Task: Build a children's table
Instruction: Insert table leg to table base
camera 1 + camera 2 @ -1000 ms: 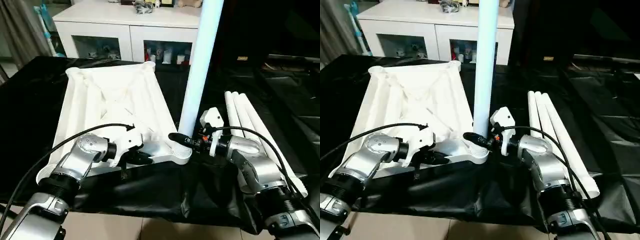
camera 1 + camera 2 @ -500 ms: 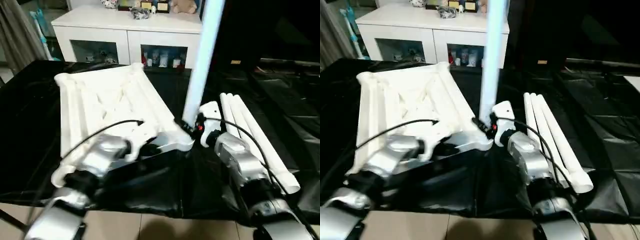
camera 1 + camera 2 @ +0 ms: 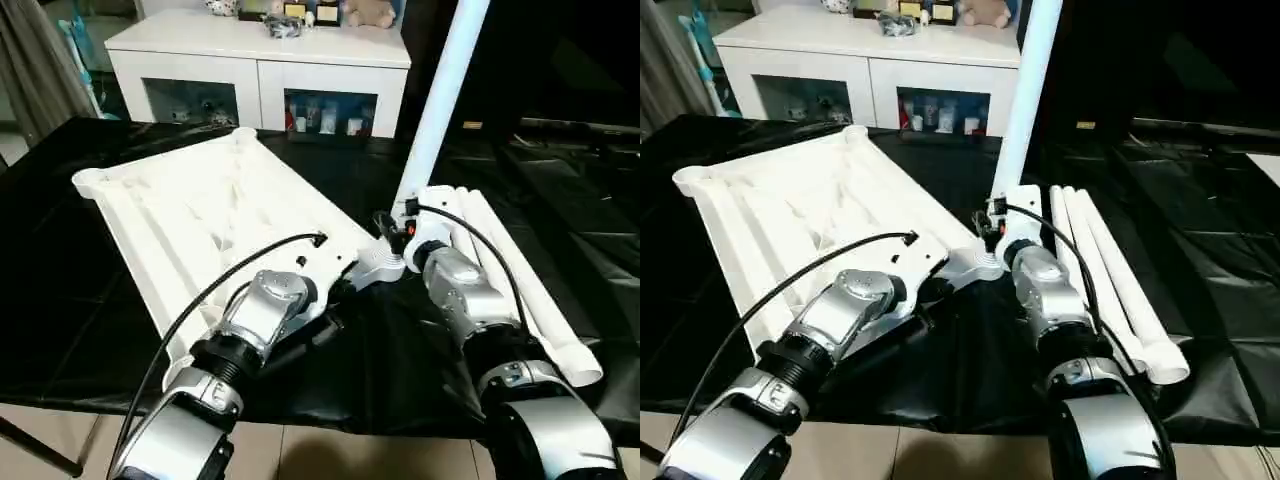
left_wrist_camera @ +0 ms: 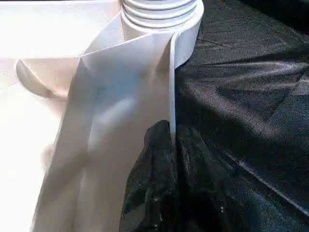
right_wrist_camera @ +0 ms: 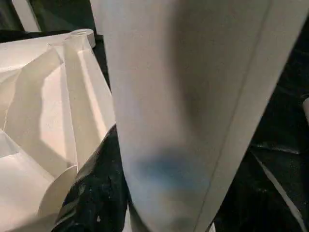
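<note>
The children's table's white tabletop [image 3: 200,210] lies upside down on the black-covered table, ribbed underside up. One white leg [image 3: 440,90] stands in its near right corner socket [image 3: 378,265] and leans to the right. My right gripper [image 3: 393,225] is shut on this leg just above the socket; a black finger [image 5: 96,193] shows beside the tube. My left gripper [image 3: 335,292] is shut on the tabletop's thin rim next to that corner, its fingers [image 4: 154,193] on either side of the edge. Three more legs [image 3: 510,280] lie side by side to the right.
A white cabinet [image 3: 260,60] with glass doors stands behind the table. The black cover [image 3: 400,380] hangs wrinkled over the near edge. The spare legs lie close to my right forearm [image 3: 470,300].
The tabletop has turned, its far end swinging left, and the corner with the leg has moved away from me. The leg now leans right. Both grips are unchanged.
</note>
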Robot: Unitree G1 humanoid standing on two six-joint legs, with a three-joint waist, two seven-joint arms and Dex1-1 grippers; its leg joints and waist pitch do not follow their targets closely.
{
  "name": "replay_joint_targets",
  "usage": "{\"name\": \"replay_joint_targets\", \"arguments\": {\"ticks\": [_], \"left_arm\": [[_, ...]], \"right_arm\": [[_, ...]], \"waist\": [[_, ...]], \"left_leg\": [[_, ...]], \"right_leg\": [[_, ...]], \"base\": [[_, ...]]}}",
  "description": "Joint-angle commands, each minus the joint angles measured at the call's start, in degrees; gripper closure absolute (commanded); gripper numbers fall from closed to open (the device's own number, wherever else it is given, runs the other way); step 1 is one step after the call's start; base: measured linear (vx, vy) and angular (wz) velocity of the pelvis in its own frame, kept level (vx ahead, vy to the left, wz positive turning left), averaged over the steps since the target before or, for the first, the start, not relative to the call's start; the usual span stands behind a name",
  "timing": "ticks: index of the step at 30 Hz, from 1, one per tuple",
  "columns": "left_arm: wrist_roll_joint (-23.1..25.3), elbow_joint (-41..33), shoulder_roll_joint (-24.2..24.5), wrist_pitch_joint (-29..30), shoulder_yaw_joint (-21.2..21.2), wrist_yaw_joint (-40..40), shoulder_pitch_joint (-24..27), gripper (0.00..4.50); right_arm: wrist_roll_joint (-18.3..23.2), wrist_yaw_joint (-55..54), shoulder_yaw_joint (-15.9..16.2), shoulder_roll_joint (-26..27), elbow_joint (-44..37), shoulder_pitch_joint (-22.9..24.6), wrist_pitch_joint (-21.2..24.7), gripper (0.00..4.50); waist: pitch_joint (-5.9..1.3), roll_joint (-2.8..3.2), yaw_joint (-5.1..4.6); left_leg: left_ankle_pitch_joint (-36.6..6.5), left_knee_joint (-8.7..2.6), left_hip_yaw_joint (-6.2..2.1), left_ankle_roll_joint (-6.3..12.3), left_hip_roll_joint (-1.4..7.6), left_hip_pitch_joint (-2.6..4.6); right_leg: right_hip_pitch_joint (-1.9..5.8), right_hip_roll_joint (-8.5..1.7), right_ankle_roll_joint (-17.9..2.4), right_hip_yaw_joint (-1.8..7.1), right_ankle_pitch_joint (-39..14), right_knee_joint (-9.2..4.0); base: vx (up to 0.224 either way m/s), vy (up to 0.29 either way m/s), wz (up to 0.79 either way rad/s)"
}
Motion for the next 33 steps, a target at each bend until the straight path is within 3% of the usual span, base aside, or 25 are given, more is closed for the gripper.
{"name": "replay_joint_targets", "arguments": {"ticks": [1, 10, 11, 14, 16, 18, 19, 20, 21, 22, 23, 24, 26, 28, 33], "left_arm": [[0.73, 0.61, -0.54, 0.86, 0.65, 2.85, -0.75, 4.50], [0.35, 0.52, 0.02, 0.13, 1.05, 3.31, -0.87, 4.50], [0.29, 0.41, 0.18, -0.20, 1.08, 3.01, -0.80, 4.50], [0.47, 0.02, 0.85, -0.96, 0.90, 2.17, -0.72, 4.50], [0.55, -0.14, 1.21, -1.18, 0.77, 1.90, -0.78, 4.50], [0.57, -0.11, 1.61, -1.66, 0.65, 1.49, -0.94, 4.50], [0.51, -0.12, 1.85, -2.04, 0.64, 1.26, -1.02, 4.50], [0.51, -0.12, 1.85, -2.04, 0.64, 1.26, -1.02, 4.50], [0.47, -0.16, 2.07, -2.61, 0.55, 0.90, -1.10, 4.50], [0.45, -0.35, 2.44, -3.64, 0.36, 0.30, -1.15, 4.50], [0.49, -0.54, 2.66, -4.22, 0.21, -0.06, -1.13, 4.50], [0.31, -0.97, 2.92, -4.30, 0.21, -0.64, -1.02, 4.50], [0.11, -1.67, 3.56, -5.53, -0.16, -2.22, -0.72, 4.50], [0.09, -1.85, 3.76, -6.12, -0.31, -2.71, -0.62, 4.50], [-1.96, -7.39, 7.79, -7.69, -1.95, -11.88, 2.48, 4.50]], "right_arm": [[-0.40, 0.47, 1.04, 2.99, 8.25, 2.99, 3.53, 2.66], [-1.63, 1.78, 0.65, 3.38, 10.84, 1.22, -0.58, 2.66], [-1.25, 2.23, 0.27, 3.40, 10.69, 1.05, -0.84, 2.31], [-0.76, 4.27, 0.12, 3.33, 9.80, 0.50, -1.04, 2.31], [-0.70, 5.73, -0.21, 3.36, 9.72, -0.08, -1.54, 1.89], [-0.76, 6.83, -0.17, 3.30, 9.23, -0.45, -1.78, 1.84], [-0.80, 7.49, -0.19, 3.27, 8.93, -0.63, -2.16, 1.73], [-0.80, 7.49, -0.19, 3.27, 8.93, -0.63, -2.16, 1.58], [-0.67, 8.39, -0.21, 3.23, 8.58, -0.76, -2.22, 1.58], [-0.58, 9.66, -0.05, 3.06, 7.83, -0.79, -2.30, 1.47], [-0.60, 10.29, 0.19, 2.90, 7.23, -0.71, -2.26, 1.29], [-0.47, 11.53, 0.53, 2.55, 6.08, -0.40, -1.88, 1.29], [-0.45, 13.60, 0.94, 1.83, 4.24, 0.17, -1.20, 1.11], [-0.47, 14.19, 1.06, 1.63, 3.75, 0.33, -1.01, 0.93], [-1.74, 23.72, 5.36, -3.33, -5.64, 4.23, 2.28, 0.56]], "waist": [[-0.87, 0.23, -0.52], [-0.56, 0.57, -0.82], [-0.59, 0.73, -0.73], [-0.58, 0.67, -0.70], [-0.51, 0.83, -0.66], [-0.48, 0.81, -0.70], [-0.67, 0.71, -0.62], [-1.16, 0.59, -0.45], [-1.16, 0.59, -0.45], [-1.35, 0.78, 0.05], [-1.16, 0.56, 0.18], [-0.95, 0.25, 0.15], [-0.92, 0.39, 0.43], [-1.23, 0.33, 0.56], [-1.50, 0.21, 0.91]], "left_leg": [[-30.82, -5.77, -2.99, 0.37, 3.99, 0.61], [-33.47, -6.22, -3.16, 0.11, 4.08, 0.92], [-33.65, -6.26, -3.11, 0.05, 4.12, 1.05], [-33.21, -6.38, -2.96, 0.30, 4.18, 0.89], [-32.57, -6.46, -2.99, 0.43, 4.25, 0.74], [-32.24, -6.40, -2.97, 0.77, 4.18, 0.63], [-30.73, -6.35, -2.93, 0.94, 4.28, 0.49], [-26.02, -6.48, -2.92, 1.48, 4.46, -0.52], [-26.02, -6.48, -2.92, 1.48, 4.46, -0.52], [-19.23, -6.25, -2.21, 2.63, 4.71, -0.91], [-17.08, -6.02, -1.66, 3.41, 4.56, -0.94], [-17.13, -5.92, -1.47, 3.84, 4.45, -0.97], [-18.22, -5.57, -1.45, 4.15, 4.38, -0.45], [-15.19, -5.73, -1.47, 4.35, 4.52, -0.92], [-11.09, -5.40, -1.13, 5.99, 4.70, -1.18]], "right_leg": [[-0.79, -5.06, -3.65, 1.91, -36.59, -6.17], [-0.95, -5.07, -3.31, 1.16, -36.54, -6.98], [-1.06, -5.08, -3.59, 1.32, -35.58, -6.90], [-0.95, -5.07, -4.20, 1.50, -34.31, -6.82], [-0.81, -5.21, -4.51, 1.51, -34.26, -6.76], [-0.77, -5.33, -4.64, 1.50, -34.80, -6.82], [-0.50, -5.55, -4.95, 1.59, -34.22, -6.75], [0.44, -5.76, -6.18, 1.99, -29.80, -5.96], [0.44, -5.76, -6.18, 1.99, -29.80, -5.96], [0.35, -5.62, -9.07, 2.45, -21.46, -5.24], [0.29, -5.64, -10.53, 2.60, -19.54, -5.10], [0.21, -5.66, -10.64, 2.59, -21.04, -5.23], [-0.13, -5.80, -9.22, 2.62, -27.63, -5.72], [0.31, -5.54, -8.97, 2.55, -24.46, -5.27], [0.73, -5.25, -11.02, 2.52, -17.90, -4.28]], "base": [[0.000, 0.000, 0.00], [0.000, 0.000, 0.00], [0.000, 0.000, 0.00], [0.000, 0.000, 0.00], [0.000, 0.000, 0.00], [0.000, 0.000, 0.00], [0.000, 0.000, 0.00], [0.000, 0.000, 0.00], [0.000, 0.000, 0.00], [0.000, 0.000, 0.00], [0.000, 0.000, 0.00], [0.000, 0.000, 0.00], [0.000, 0.000, 0.00], [0.000, 0.000, 0.00], [0.000, 0.000, 0.00]]}}
